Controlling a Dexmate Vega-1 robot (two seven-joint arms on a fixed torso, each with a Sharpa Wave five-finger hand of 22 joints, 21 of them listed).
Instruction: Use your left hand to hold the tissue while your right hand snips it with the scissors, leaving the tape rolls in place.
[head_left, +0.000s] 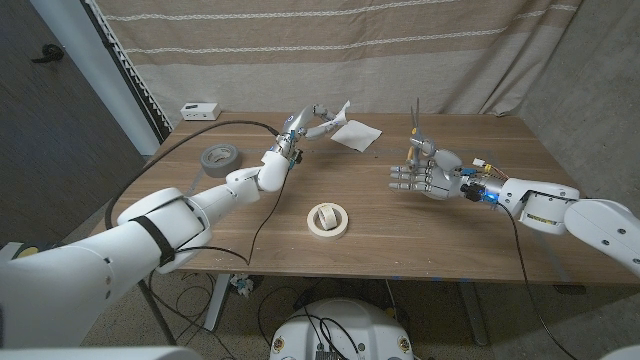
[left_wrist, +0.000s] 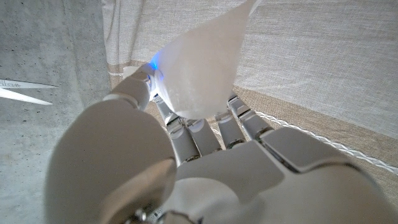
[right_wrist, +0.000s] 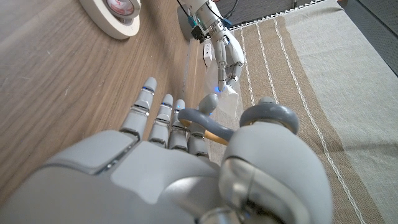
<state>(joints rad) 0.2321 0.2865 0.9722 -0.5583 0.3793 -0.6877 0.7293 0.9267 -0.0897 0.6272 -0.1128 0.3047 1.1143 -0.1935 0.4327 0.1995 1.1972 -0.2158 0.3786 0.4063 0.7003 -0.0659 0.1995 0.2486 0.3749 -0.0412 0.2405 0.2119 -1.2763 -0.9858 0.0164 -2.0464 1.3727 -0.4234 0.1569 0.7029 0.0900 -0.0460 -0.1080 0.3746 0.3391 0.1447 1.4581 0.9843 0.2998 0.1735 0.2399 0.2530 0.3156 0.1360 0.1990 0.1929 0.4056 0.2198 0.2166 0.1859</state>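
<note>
- Three tape rolls on the wooden worktop in the head view: grey roll near the left edge, white roll with a small one inside it near the front middle, all well apart from the hands.
- Left hand raised over the far middle of the worktop, fingers pinching the tissue; cannot tell if the tissue's lower part touches the worktop.
- Right hand to the right of the tissue, apart from it, holding the scissors with blades pointing up; other fingers stretched out toward the left hand.
- Small white box at the far left corner; striped curtain behind; black cable across the worktop.
- Left wrist view: left hand seen from its palm side, fingers closed on the tissue, which stands up before the curtain; scissors blades at the picture's edge, slightly parted.
- Right wrist view: right hand with the thumb through a grey scissors handle, remaining fingers spread straight; beyond them the left hand with the tissue, and the white roll on the worktop.
</note>
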